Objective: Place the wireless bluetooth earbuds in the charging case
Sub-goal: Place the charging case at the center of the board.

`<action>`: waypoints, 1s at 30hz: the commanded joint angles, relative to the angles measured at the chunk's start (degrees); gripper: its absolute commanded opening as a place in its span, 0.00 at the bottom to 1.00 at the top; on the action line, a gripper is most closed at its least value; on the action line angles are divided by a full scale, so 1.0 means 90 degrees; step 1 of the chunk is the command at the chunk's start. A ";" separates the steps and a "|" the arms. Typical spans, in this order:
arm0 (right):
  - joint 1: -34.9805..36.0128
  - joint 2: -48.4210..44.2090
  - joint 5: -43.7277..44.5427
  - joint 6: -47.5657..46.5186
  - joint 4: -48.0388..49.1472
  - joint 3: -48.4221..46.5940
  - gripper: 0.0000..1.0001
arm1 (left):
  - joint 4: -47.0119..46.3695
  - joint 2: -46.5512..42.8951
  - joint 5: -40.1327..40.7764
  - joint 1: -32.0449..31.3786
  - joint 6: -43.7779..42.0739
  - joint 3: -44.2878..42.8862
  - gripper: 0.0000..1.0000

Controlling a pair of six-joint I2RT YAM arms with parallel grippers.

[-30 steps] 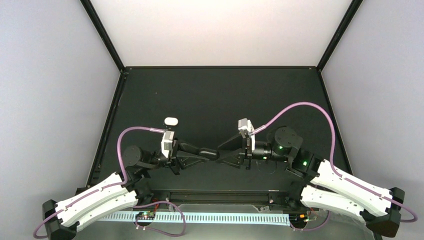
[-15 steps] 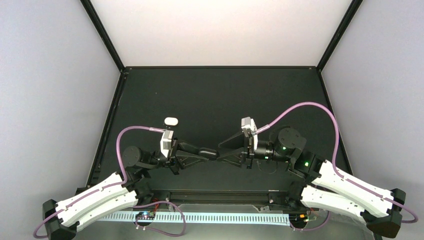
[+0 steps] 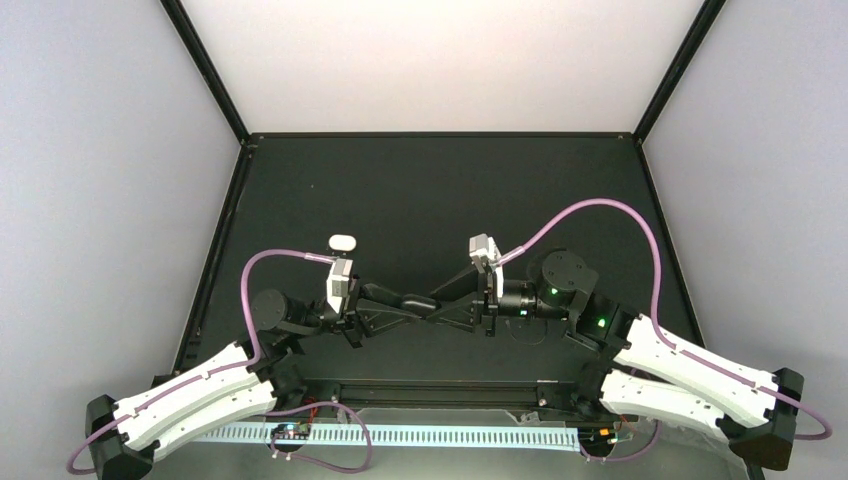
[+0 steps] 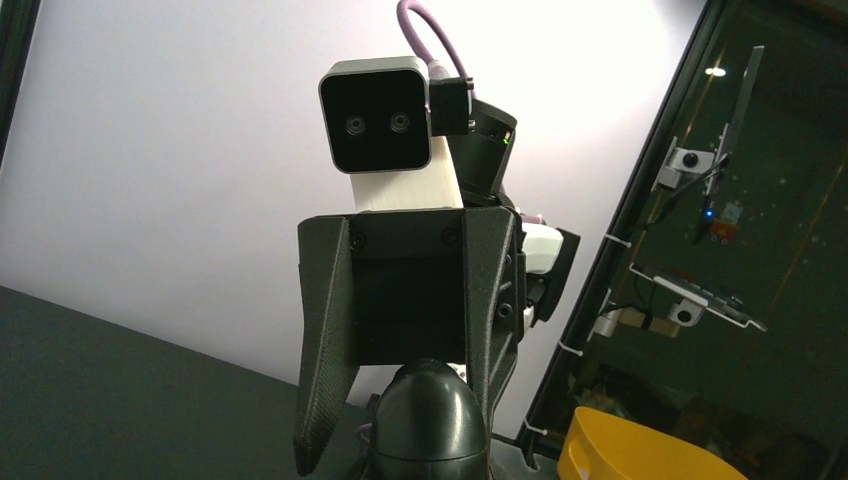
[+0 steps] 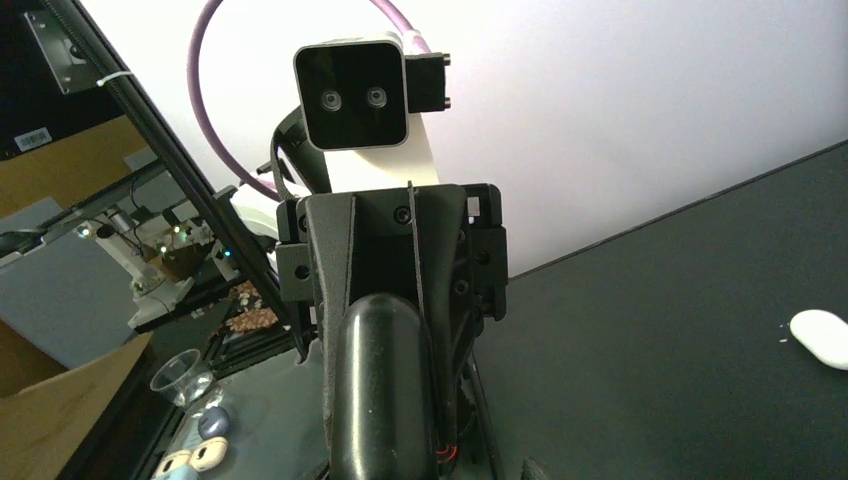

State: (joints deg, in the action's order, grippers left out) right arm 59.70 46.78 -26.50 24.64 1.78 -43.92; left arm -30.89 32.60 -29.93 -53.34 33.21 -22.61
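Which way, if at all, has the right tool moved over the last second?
Yes, slightly left: the right tool and its wrist camera now sit closer to the white case lying still on the table.

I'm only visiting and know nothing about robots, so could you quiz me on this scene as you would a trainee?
1. True or false: the white oval case lies on the table, apart from both grippers.
2. Where do the left gripper and the right gripper face each other? A. at the far left corner; B. over the near middle of the table; C. beyond the table's edge.
3. What colour is the cable that runs along each arm?
Key: 1 true; 2 B; 3 purple.
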 commanded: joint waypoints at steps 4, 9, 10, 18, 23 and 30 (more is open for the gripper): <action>-0.0024 0.0024 -0.0085 -0.0014 0.0222 -0.0235 0.44 | -0.0118 -0.0056 0.0135 -0.0030 -0.0062 -0.0115 0.02; -0.0025 0.0045 -0.0102 -0.0018 0.0216 -0.0273 0.39 | -0.0057 -0.0041 0.0211 -0.0030 -0.0080 -0.0124 0.02; -0.0027 0.0046 -0.0102 -0.0014 0.0221 -0.0276 0.38 | -0.0047 -0.0042 0.0219 -0.0030 -0.0091 -0.0124 0.02; -0.0028 0.0075 -0.0161 -0.0015 0.0251 -0.0296 0.28 | 0.0113 -0.0047 0.0345 -0.0031 -0.0112 -0.0144 0.06; -0.0030 0.0094 -0.0143 -0.0039 0.0233 -0.0269 0.25 | 0.0210 -0.0003 0.0489 -0.0030 -0.0100 -0.0154 0.09; -0.0025 0.0047 -0.0113 -0.0047 0.0192 -0.0230 0.21 | 0.0265 -0.0047 0.0594 -0.0030 -0.0116 -0.0134 0.10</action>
State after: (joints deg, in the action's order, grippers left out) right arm 59.64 47.66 -27.24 24.43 2.17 -45.08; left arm -29.47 32.58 -27.14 -53.34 33.15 -22.61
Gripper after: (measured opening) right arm 0.224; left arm 0.217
